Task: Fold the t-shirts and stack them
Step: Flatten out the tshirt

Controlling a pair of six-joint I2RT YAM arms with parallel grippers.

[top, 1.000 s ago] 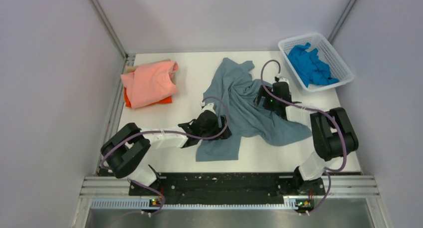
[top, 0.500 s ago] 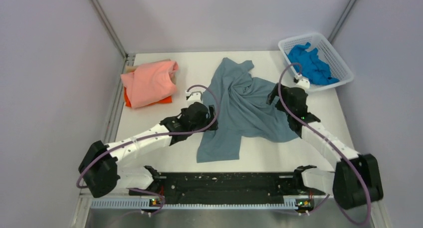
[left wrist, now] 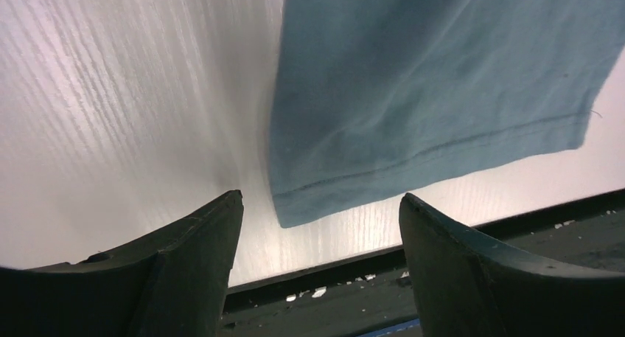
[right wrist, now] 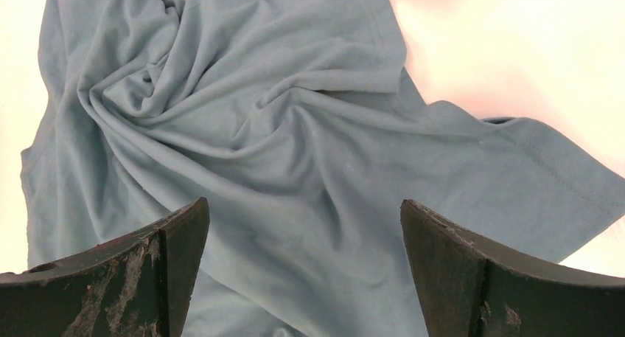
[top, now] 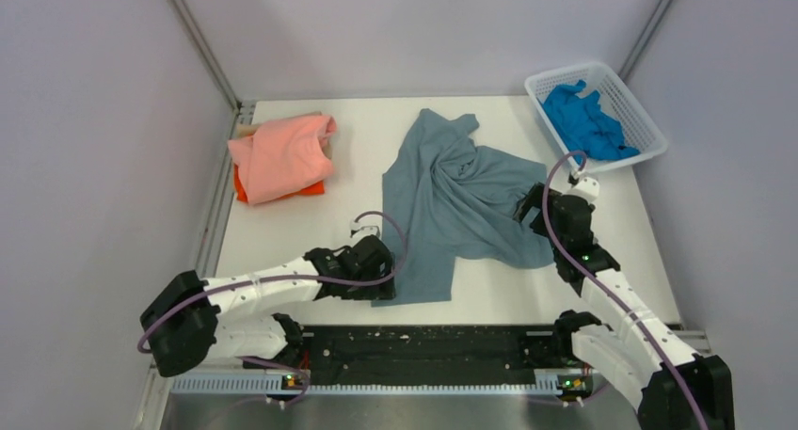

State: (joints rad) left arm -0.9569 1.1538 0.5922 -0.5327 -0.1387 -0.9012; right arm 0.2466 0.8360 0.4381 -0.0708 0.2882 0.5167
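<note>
While the grey-blue shirt (top: 461, 199) lies crumpled mid-frame on the table (top: 311, 228), left fingers (left wrist: 195, 241) sit spread at its lower hem corner — right fingers (right wrist: 173, 237) spread over its right edge, both empty.

Grey-blue t-shirt (top: 456, 199): unfolded and rumpled, lying flat on the middle of the worktop (top: 358, 181), slightly right of centre.
Grey-blue t-shirt, creases: folds twist outward from a knot near its centre.
Grey-blue t-shirt, extent: one end lies near the far edge; a hemmed panel reaches almost to the near edge; another panel spreads toward the right edge.
Salmon-pink t-shirt (top: 282, 154): loosely folded bundle near the far-left corner, resting on the orange one.
Orange t-shirt (top: 243, 187): only a strip shows along the left and near sides of the pink bundle.
Bright blue t-shirt (top: 585, 121): crumpled, unfolded, inside the white mesh basket (top: 649, 129) at the far-right corner.
</note>
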